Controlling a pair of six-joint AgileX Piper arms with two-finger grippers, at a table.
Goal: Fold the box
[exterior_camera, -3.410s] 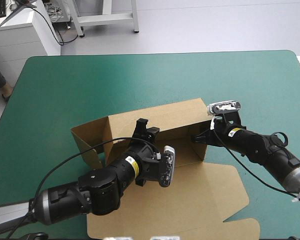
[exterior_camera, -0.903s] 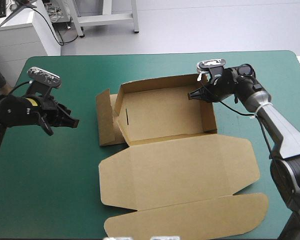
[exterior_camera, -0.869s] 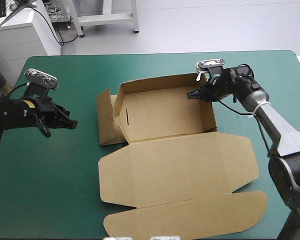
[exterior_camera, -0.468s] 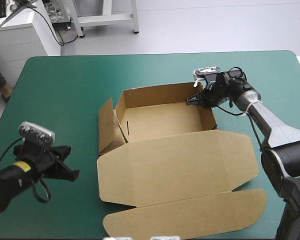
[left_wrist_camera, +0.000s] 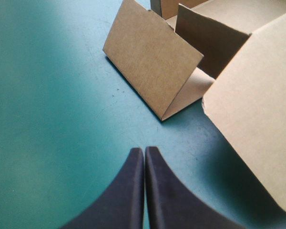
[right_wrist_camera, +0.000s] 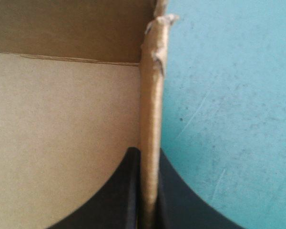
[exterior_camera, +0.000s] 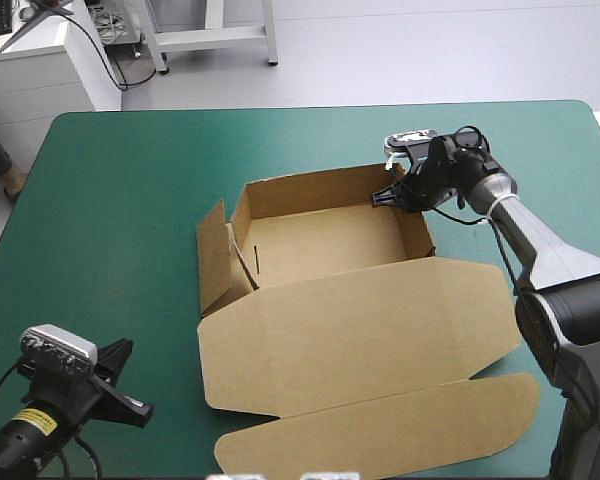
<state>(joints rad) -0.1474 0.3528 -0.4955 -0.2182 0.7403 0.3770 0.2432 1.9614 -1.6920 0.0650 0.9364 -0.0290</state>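
The brown box (exterior_camera: 320, 245) sat mid-table on the teal-green cover (exterior_camera: 130, 200) as an open tray, lid flat toward the near edge, with the right gripper (right_wrist_camera: 149, 153) pinching its right wall near the far corner and the left gripper (left_wrist_camera: 144, 150), fingers pressed together and empty, near the table's near-left corner, well above the cover.
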